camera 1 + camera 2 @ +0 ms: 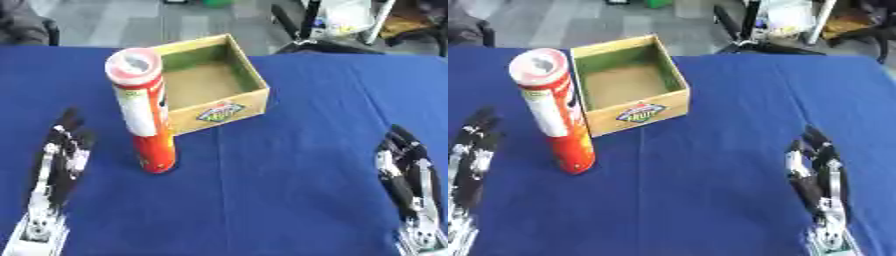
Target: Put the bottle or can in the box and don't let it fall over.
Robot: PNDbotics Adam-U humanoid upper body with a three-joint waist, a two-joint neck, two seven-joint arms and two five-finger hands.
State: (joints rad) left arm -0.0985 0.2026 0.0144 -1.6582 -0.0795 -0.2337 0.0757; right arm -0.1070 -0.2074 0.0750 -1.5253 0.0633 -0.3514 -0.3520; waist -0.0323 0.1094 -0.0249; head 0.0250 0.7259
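I have the can [144, 112] standing upright on the table [289, 190], long axis vertical, open-looking white top facing up toward my camera and its base planted on the blue cloth. From here it leans a little in the picture, top toward the far left, base nearer me. It sits left of the table's middle, just beside the near left corner of the box [214, 82]; whether the two touch I cannot tell, since the can overlaps the box wall in the left eye view. In the right eye view the can also overlaps the box's near left corner. The can is a tall red tube with a white and yellow label panel down its upper half and a red rim round the pale top. The box is open on top, tan walls, green inside faces, brown floor, a coloured logo on the front wall.

My left robot hand [63, 155] hovers near the table's near left corner, fingers straight and pointing away from me, holding nothing. My right robot hand [815, 172] hovers above the table near the near right corner, likewise flat with straight fingers, nothing in it. Both are well apart from the can.
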